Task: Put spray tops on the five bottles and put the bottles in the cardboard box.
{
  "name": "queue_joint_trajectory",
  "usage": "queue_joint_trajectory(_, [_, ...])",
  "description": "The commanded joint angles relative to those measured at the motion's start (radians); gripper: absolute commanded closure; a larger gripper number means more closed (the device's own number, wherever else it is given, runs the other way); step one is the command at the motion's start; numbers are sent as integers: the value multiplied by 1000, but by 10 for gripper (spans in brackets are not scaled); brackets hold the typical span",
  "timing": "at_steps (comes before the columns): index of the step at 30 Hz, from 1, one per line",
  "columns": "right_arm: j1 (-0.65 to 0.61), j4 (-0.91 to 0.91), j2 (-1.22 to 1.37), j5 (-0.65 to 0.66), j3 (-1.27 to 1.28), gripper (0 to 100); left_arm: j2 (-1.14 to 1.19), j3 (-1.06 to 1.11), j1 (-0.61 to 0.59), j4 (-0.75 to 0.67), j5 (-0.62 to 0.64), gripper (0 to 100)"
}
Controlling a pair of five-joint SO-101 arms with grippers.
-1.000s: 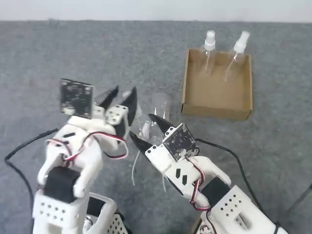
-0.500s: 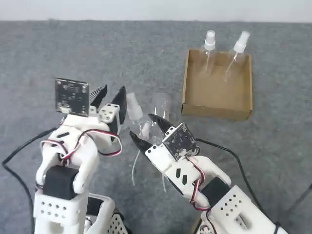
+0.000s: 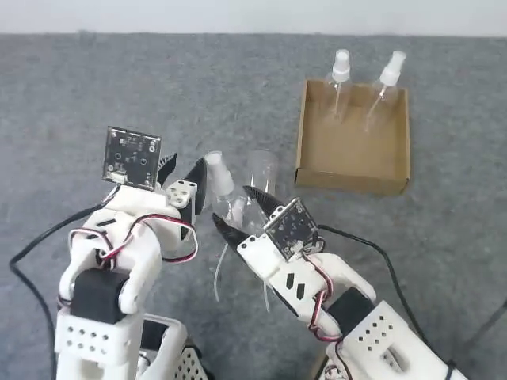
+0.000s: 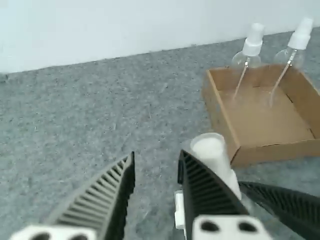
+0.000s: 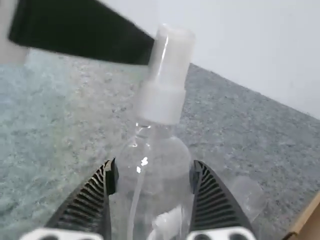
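A clear bottle (image 5: 152, 150) is held upright by the right pincer (image 5: 152, 169), whose 2 ribbed fingers are closed against the bottle's round sides. Whether its base rests on the grey surface (image 3: 119, 87) cannot be told. A white spray top (image 5: 167, 75) is seated on the bottle's neck, and its thin tube is seen running down inside the clear body. The left pincer (image 4: 156, 155) is set just beside that spray top, at about its height. Its fingers are spread part-way apart with nothing between them, and the spray top is seen at the outer side of 1 finger rather than in the gap. Whether finger and top touch cannot be told. A second clear bottle (image 3: 261, 169) is stood on the surface just behind the held one, between it and the cardboard box (image 3: 348, 184). The box is placed on the surface beyond the right pincer, open side up. Inside it, 2 capped bottles (image 3: 339, 89) are leaned against the far wall, side by side, each fitted with a white sprayer.
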Motion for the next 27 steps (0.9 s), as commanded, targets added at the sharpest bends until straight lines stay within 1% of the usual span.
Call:
queue_joint_trajectory(1, [67,77,-31,-17,-107,992,-23,-62,-5,11,-14,868])
queue_joint_trajectory(4, [153,157,-28,-18,-204,992,-23,-27,-5,2,-14,866])
queue_joint_trajectory(6, [196,189,2,-18,-270,992,-23,33,-3,-52,-11,866])
queue_joint_trajectory(8, [222,205,70,-18,-334,992,-23,108,3,-115,-8,866])
queue_joint_trajectory(11, [242,203,214,-18,-437,992,-23,197,6,-172,-8,865])
queue_joint_trajectory(13, [243,203,317,-20,-519,992,-23,248,6,-201,-8,861])
queue_joint_trajectory(17, [240,203,522,-20,-700,992,-57,320,6,-245,-6,799])
queue_joint_trajectory(21, [236,205,700,-20,-856,992,-212,421,75,-245,-5,780])
queue_joint_trajectory(23, [205,220,762,-38,-905,992,-311,469,104,-247,-5,779])
queue_joint_trajectory(27, [143,340,769,-77,-977,992,-476,550,123,-252,-5,778])
